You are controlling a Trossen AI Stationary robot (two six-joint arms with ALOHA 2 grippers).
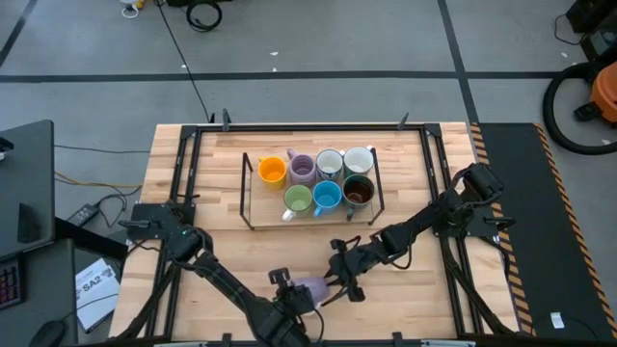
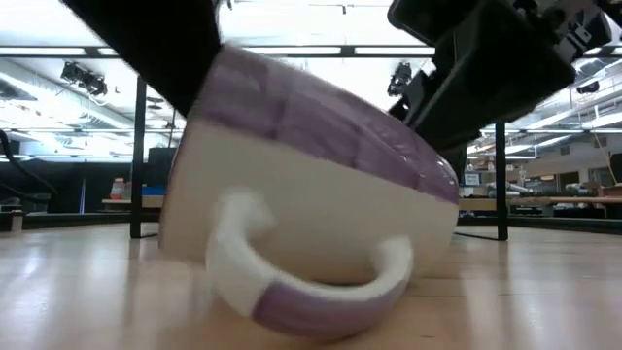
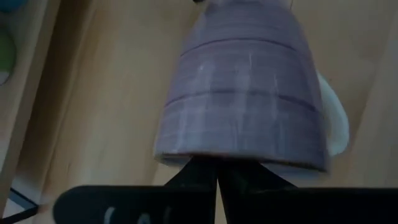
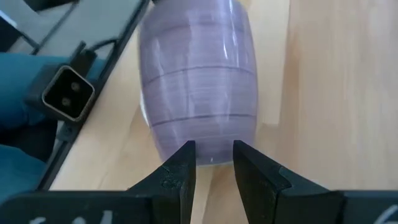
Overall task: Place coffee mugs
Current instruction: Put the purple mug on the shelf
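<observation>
A lilac mug [image 1: 312, 287] is held on its side just above the table near its near edge and fills the low view [image 2: 311, 185], tilted, its white-and-lilac handle [image 2: 311, 282] turned down toward the near side. My left gripper [image 1: 292, 292] [image 3: 217, 177] is shut at the mug's left end [image 3: 242, 93]. My right gripper [image 1: 337, 281] [image 4: 211, 158] is open by a narrow gap, its tips at the mug's right end [image 4: 199, 81]. Seven other mugs stand in a wire rack [image 1: 253, 198] beyond it, among them orange [image 1: 272, 171], green [image 1: 297, 200] and blue [image 1: 327, 196]. My left gripper is shut on the end edge [image 3: 249, 163] of the lilac mug, coming steeply down from the table's left, fingers along the mug's length. Whether one finger is inside the mug is hidden. The mug is held up on its side, tilted, its left end higher. My right gripper's fingertips [image 4: 183, 158] overlap the mug's other end; whether they touch it I cannot tell.
The wire rack of upright mugs stands at the table's middle, a short way beyond both grippers. Bare wood lies left and right of the mug. Black frame rails [image 1: 183, 183] run along both table sides. A vacuum cleaner [image 1: 588, 92] stands on the floor at right.
</observation>
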